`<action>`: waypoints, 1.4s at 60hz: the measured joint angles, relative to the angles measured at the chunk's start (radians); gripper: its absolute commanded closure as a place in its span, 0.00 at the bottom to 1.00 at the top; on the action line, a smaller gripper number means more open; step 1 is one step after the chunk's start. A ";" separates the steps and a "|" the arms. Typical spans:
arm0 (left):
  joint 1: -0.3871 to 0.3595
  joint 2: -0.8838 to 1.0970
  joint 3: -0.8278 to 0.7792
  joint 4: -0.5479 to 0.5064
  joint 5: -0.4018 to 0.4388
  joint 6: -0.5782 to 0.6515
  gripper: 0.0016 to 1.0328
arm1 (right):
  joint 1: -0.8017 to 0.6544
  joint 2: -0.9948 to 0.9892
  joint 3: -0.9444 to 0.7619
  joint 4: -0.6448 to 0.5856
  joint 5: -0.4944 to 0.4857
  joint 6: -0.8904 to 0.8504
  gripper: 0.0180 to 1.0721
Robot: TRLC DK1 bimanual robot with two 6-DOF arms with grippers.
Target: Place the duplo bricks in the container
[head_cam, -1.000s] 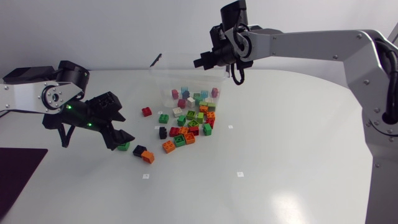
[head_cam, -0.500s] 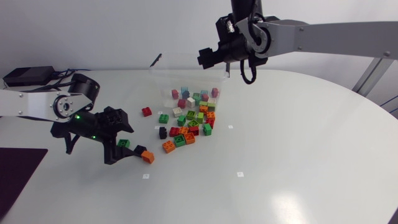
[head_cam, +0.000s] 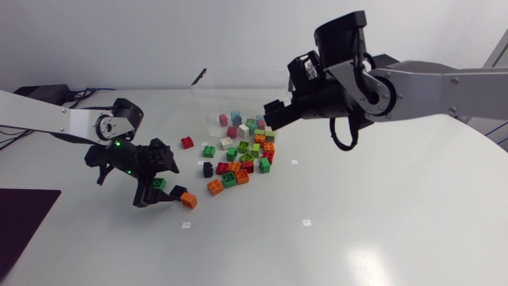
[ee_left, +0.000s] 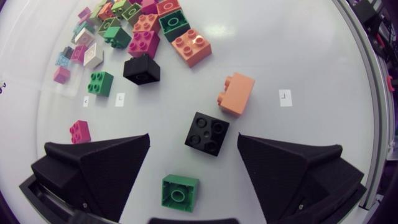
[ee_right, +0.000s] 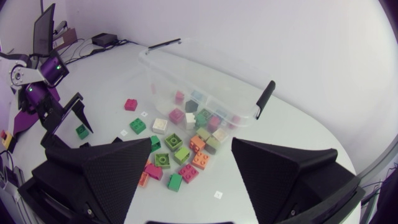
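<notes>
Between the spread fingers of the left gripper [ee_left: 193,142] sits a green brick [ee_left: 180,191], so pre-grasp I'd say; next, lower and pinch. Right gripper [ee_right: 191,149] gapes empty too.

Head view: from above, I look down on the whole table [head_cam: 381,230]. Left wrist view: close over its left side, facing straight down. Right wrist view: higher and farther off, looking across at the container [ee_right: 217,78]. All three share the brick pile [head_cam: 242,155].
</notes>
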 measured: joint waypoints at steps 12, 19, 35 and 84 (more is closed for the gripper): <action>-0.022 0.045 0.019 -0.018 -0.023 0.053 0.09 | 0.022 -0.063 -0.146 0.030 0.000 0.000 0.12; -0.032 0.068 0.032 -0.019 -0.041 0.063 0.17 | 0.061 -0.064 -0.212 0.033 -0.001 0.000 0.12; -0.032 0.078 0.045 -0.036 -0.045 0.082 0.75 | 0.191 -0.060 -0.236 0.044 -0.019 -0.005 0.12; 0.101 -0.116 0.032 -0.179 0.079 0.078 0.76 | 0.348 0.401 0.179 -0.122 -0.007 -0.045 0.12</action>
